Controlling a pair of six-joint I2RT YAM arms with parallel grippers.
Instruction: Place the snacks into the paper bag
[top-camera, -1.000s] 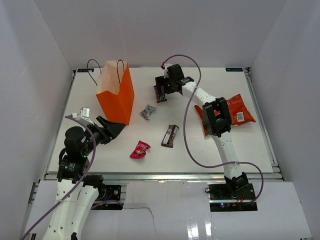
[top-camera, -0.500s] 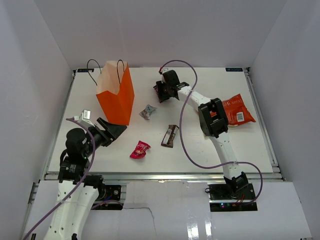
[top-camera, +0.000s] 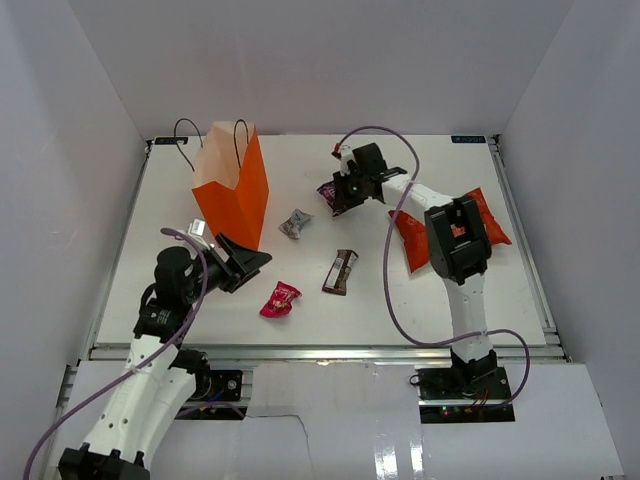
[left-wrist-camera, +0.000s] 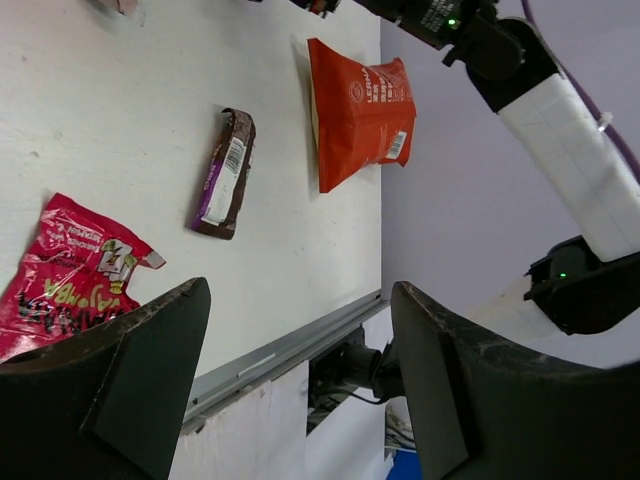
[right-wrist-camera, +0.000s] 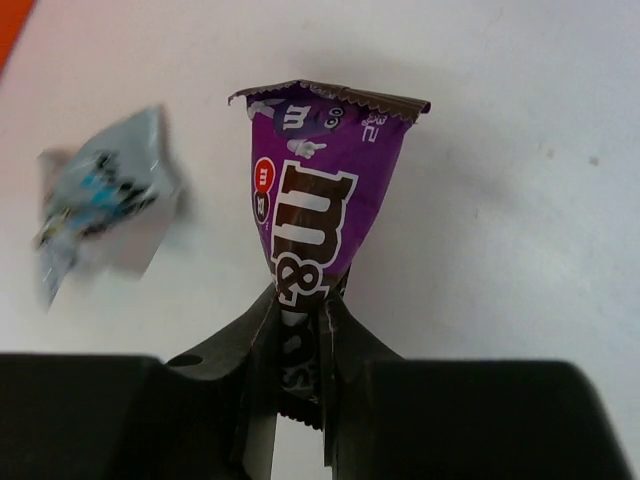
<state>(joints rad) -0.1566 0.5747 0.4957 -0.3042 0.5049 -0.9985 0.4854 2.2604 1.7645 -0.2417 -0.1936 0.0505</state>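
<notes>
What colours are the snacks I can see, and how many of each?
pink candy: 1
brown bar: 1
silver candy: 1
purple candy pack: 1
red-orange chip bag: 1
Total: 5

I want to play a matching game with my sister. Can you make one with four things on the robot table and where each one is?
Things:
1. purple candy packet
2. paper bag
3. chip bag
4. brown bar

Places:
A. standing upright at the far left of the table
B. lying flat, partly hidden under the right arm in the top view
C. pinched in the right gripper
D. lying flat near the middle of the table, with nothing touching it

Right pairs: 1-C, 2-A, 3-B, 4-D.
</notes>
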